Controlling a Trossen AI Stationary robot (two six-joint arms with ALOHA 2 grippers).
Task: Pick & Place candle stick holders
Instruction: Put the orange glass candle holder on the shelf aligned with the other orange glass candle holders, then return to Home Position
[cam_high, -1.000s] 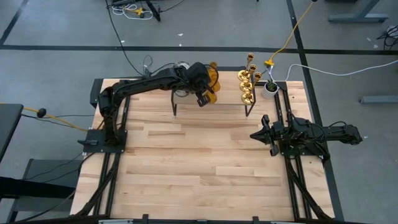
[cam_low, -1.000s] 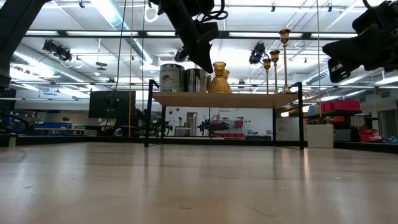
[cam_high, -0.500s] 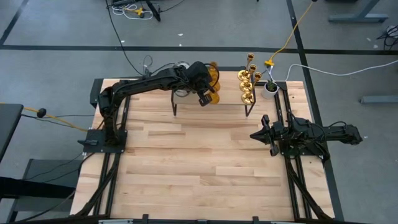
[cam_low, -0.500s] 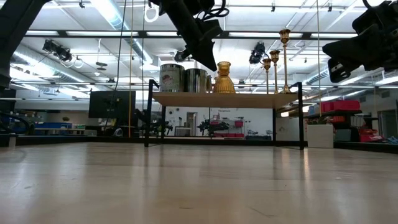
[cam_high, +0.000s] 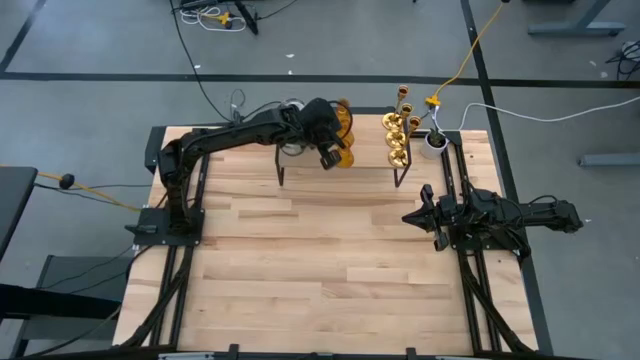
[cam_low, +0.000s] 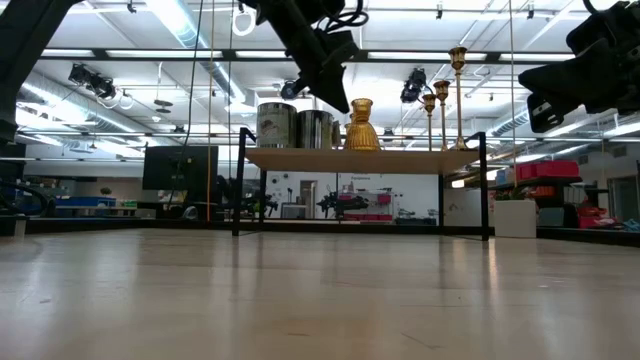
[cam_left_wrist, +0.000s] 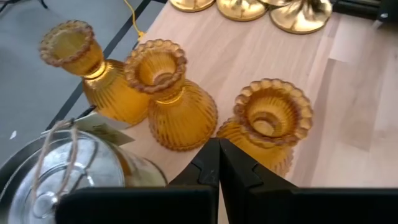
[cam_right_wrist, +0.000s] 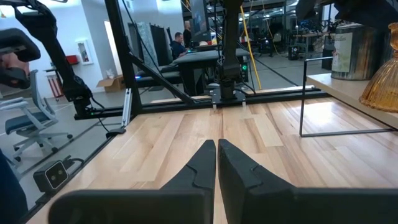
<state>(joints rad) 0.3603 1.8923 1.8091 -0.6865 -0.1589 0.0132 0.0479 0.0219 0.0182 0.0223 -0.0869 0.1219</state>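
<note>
The step in hand looks like nudging the nearest amber holder into line with the others: the left end effector hovers above the raised shelf at the far edge of the desk, over the amber holders, with nothing in its grip. In the left wrist view its two fingers lie pressed together, tips just short of the gap between the middle amber holder and the nearest one; the third amber one stands farther back beside a glass cylinder. The next move, as I judge it, calls for finishing the straightening with the fingers shut and drawing away from the holder without knocking its neighbours. The brass holders stand on the same shelf, toward the right arm. The right end effector waits over the desk's right side, fingers together and empty.
</note>
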